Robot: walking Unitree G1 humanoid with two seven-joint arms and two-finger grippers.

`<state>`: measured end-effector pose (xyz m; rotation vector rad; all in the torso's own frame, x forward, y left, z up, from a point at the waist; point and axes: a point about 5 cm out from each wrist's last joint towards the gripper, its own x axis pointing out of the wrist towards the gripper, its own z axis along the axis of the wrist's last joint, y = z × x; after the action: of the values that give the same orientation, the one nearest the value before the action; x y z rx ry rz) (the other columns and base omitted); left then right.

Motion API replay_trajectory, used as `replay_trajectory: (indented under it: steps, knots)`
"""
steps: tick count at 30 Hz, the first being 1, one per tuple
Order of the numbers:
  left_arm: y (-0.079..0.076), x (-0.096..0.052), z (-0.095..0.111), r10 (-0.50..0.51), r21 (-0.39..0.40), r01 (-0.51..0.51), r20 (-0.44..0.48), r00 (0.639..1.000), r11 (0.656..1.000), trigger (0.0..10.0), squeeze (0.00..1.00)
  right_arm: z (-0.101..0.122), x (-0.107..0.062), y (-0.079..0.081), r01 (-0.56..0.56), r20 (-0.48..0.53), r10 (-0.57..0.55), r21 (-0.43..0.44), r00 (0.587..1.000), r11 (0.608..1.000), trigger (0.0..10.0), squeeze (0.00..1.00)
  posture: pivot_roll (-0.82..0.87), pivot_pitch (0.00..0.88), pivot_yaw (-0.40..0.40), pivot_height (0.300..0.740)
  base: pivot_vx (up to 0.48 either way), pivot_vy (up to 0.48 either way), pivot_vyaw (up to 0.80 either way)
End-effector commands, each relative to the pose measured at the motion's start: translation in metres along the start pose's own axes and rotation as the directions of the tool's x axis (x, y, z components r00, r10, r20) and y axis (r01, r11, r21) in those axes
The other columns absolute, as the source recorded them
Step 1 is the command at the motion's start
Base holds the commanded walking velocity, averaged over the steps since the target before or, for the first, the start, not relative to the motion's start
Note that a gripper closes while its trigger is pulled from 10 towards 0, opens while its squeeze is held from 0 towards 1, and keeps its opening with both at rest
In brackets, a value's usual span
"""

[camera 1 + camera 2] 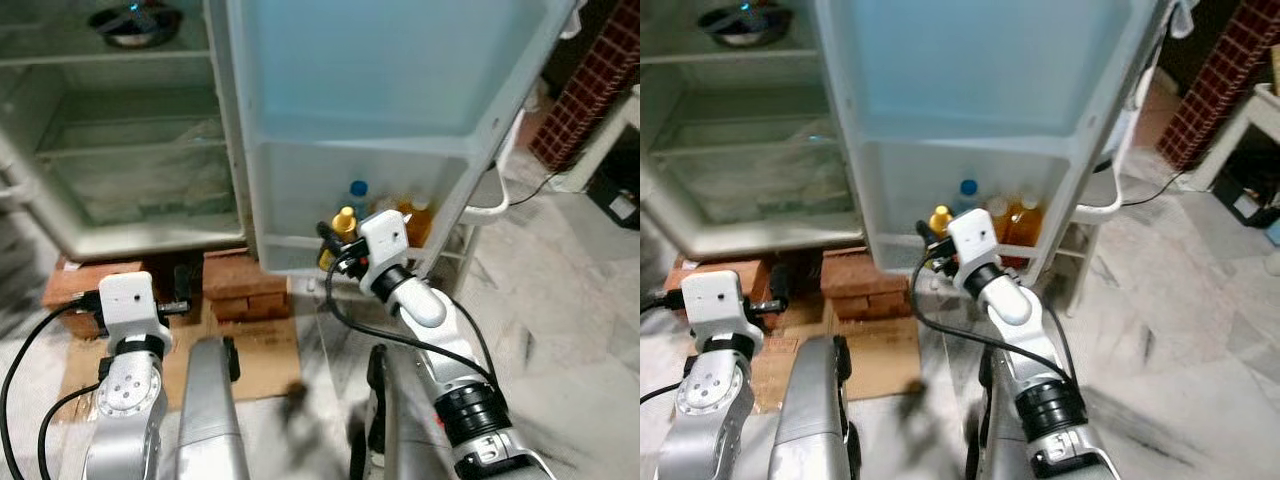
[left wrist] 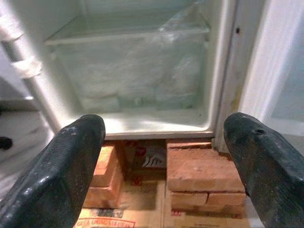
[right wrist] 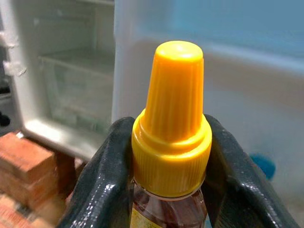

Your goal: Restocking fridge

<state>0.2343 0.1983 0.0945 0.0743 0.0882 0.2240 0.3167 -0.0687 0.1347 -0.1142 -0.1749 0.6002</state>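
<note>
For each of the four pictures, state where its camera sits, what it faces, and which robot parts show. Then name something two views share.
Left eye: on the head, looking down at the open fridge and door shelf; both arms show.
Right eye: beside it, same scene.
Left wrist: on the left arm, facing the crisper drawer and bricks between the open left gripper.
Right wrist: on the right arm, along the right gripper clamping a yellow-capped bottle.
Shared: that bottle, in the head views too.

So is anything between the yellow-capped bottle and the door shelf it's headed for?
Nothing visible blocks it. The right pincer holds the bottle by the door shelf, where a blue-capped bottle and amber bottles already stand.
</note>
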Motion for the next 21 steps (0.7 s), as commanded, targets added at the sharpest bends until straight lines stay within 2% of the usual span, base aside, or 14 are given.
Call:
replay_trajectory:
  steps: [1,6,21]
  knots:
    - [0.0026,-0.0017,0.0021,0.005,0.015,-0.005,0.000,1.000,1.000,10.0,0.00,0.0077,0.0058,0.0002,0.003,0.044,-0.002,-0.008,0.999,1.000,10.0,0.00,0.09,0.136,-0.033,0.511,0.000,0.000,0.00]
    - [0.0034,-0.0026,0.0022,0.006,0.014,-0.006,-0.002,1.000,1.000,10.0,0.00,0.0078,0.0084,0.0025,-0.007,0.063,0.008,-0.011,0.998,1.000,10.0,0.00,0.09,0.140,-0.033,0.511,0.160,0.000,0.00]
    - [-0.0002,0.0018,0.0063,-0.009,-0.001,0.009,0.011,1.000,1.000,10.0,0.00,0.0081,0.0093,0.0057,-0.017,0.089,0.017,0.000,0.996,1.000,10.0,0.00,0.08,0.139,-0.030,0.511,0.356,0.288,0.00]
